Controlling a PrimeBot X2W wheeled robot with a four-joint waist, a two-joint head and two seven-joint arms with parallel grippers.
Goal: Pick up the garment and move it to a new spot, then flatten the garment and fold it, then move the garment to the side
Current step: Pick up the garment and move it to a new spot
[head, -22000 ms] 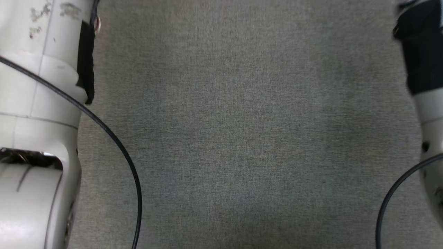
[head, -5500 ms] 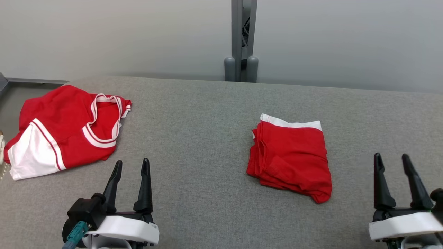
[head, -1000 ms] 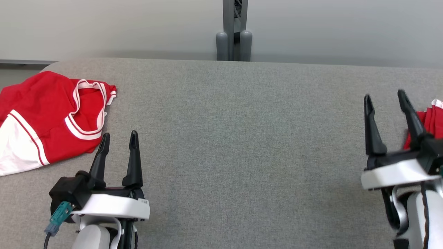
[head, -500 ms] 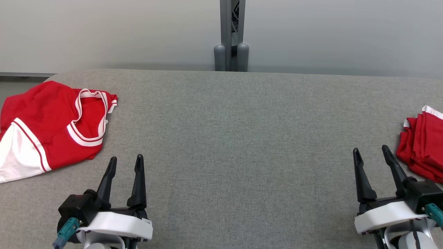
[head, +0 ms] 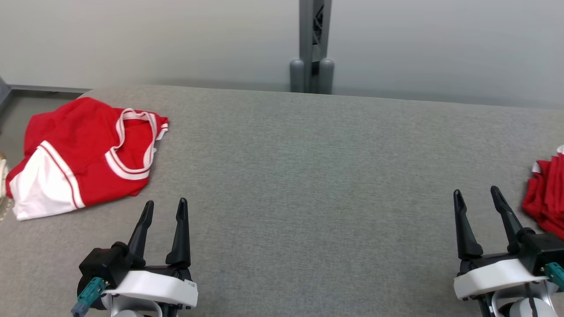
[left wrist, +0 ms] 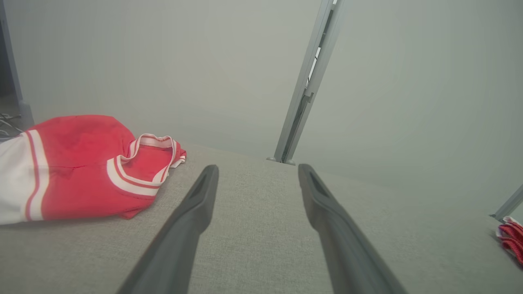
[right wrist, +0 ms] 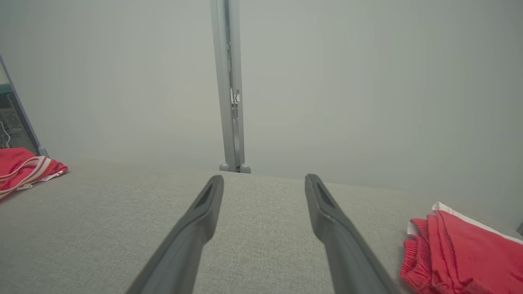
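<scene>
At the right edge of the grey surface [head: 308, 176], the folded garment [head: 548, 198] lies as a compact red stack with a white band at its far end, well away from the middle. That placement suggests the last step is done: the piece is parked aside so the centre is free for work. Just to its left, the right gripper [head: 476, 190] hangs over the surface with its two dark fingers spread wide and nothing between them. It is near the stack but apart from it, which suits a let-go rather than a hold.

Across the surface, the left gripper [head: 165, 202] mirrors it, fingers wide apart, empty and pointing toward the back wall. Near its fingertips, but not touching them, a red and white shirt [head: 83, 154] lies loose and rumpled at the far left corner, with one white panel toward the edge. It looks like the next piece to be handled, and the left gripper seems better placed to reach it. The broad middle between the two grippers offers room for spreading cloth flat. A grey post [head: 312, 44] stands behind the surface.
</scene>
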